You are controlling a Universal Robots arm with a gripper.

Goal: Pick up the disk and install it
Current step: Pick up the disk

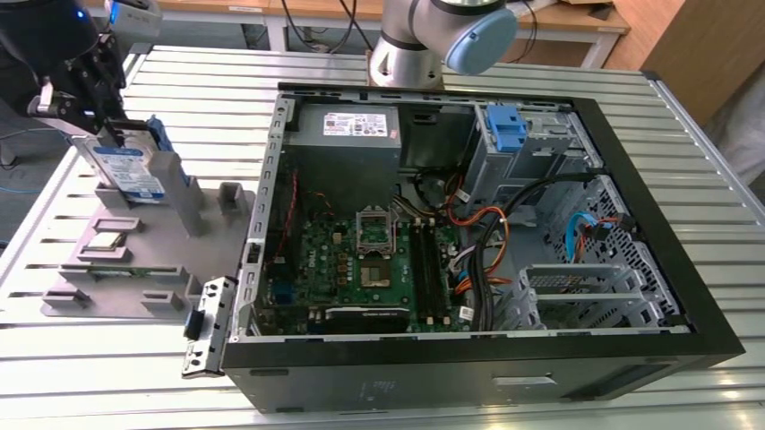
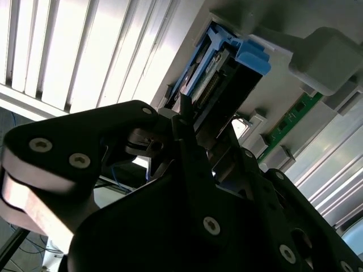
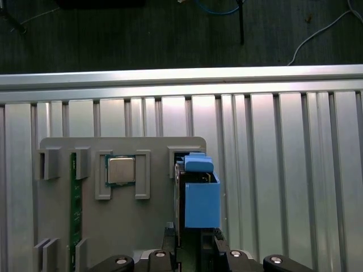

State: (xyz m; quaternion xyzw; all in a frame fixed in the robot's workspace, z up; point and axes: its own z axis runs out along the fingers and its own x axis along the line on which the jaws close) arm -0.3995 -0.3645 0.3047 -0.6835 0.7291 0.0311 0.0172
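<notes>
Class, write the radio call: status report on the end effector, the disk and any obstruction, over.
End effector at top edge of disk. It stands upright in grey fixture, outside the case. Cables strewn across case interior.

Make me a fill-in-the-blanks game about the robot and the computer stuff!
1. The gripper is at the top of the ____.
2. The disk has side rails coloured ____.
3. The disk stands upright in a grey holder on the exterior view's ____ of the open computer case.
Missing words: disk; blue; left.
</notes>
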